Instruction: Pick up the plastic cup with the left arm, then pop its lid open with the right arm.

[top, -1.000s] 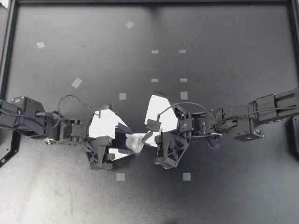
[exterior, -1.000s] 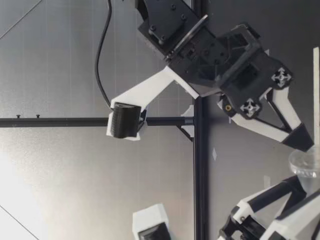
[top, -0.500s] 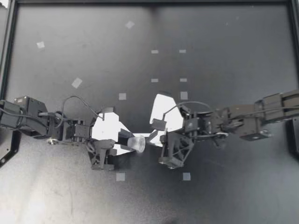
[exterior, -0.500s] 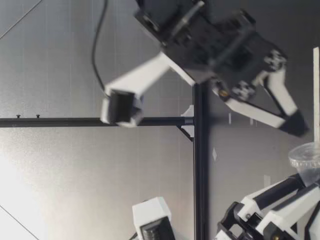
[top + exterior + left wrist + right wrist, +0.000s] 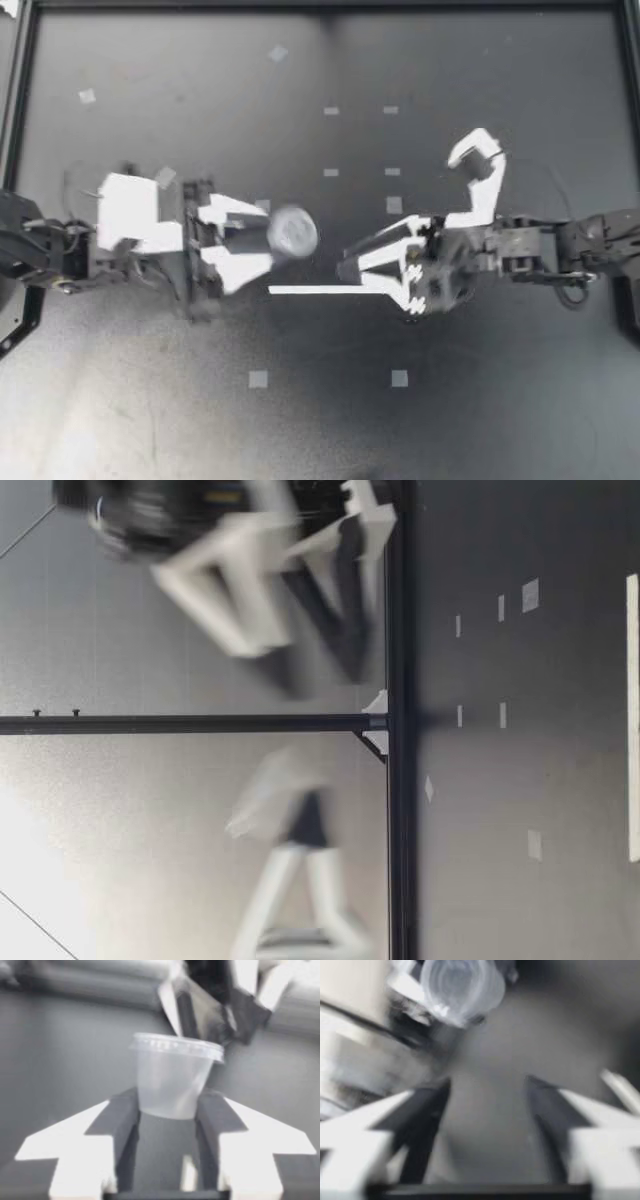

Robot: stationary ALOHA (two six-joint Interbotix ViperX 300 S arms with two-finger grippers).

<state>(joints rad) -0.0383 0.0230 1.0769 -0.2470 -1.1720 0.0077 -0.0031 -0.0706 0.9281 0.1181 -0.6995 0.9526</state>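
Two grippers face each other above the dark table (image 5: 450,420). My left gripper (image 5: 262,238) grasps a small clear lidded cup (image 5: 292,232) and holds it in the air. In the left wrist view both fingers (image 5: 122,1120) press the cup's lower wall from opposite sides, and the cup stands upright with its lid uppermost. My right gripper (image 5: 320,278) is spread wide and holds nothing. It is near the cup but apart from it, and in the right wrist view the cup lies ahead of its parted fingers. The low view is too blurred to tell more
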